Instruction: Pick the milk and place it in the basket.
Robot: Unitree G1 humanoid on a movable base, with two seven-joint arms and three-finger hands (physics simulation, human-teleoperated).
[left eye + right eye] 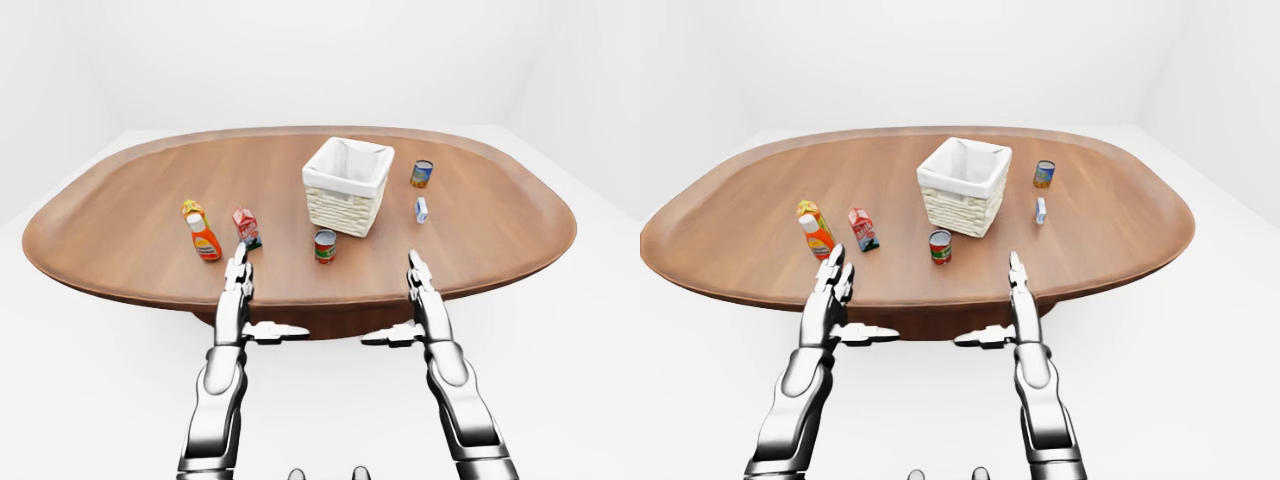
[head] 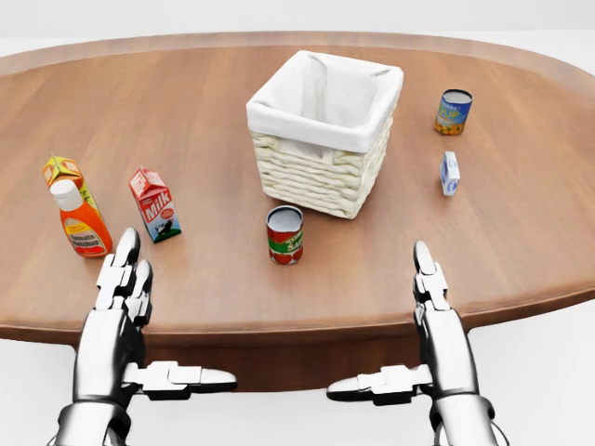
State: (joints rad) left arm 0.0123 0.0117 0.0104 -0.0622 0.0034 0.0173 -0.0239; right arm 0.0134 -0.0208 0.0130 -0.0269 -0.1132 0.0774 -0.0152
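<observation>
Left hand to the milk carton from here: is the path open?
Probably yes. The left hand is open, just below the milk carton in the head view, with bare table between; the orange bottle stands close on its left.

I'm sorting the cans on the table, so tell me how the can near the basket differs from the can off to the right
The can near the basket has a red and green label; the far can is mostly blue and yellow. The red one stands in the head view just below the basket, between the hands; the blue one stands to the basket's upper right, above a small white-and-blue carton. The red one looks upright, the blue one too. Both rest on the table.
</observation>
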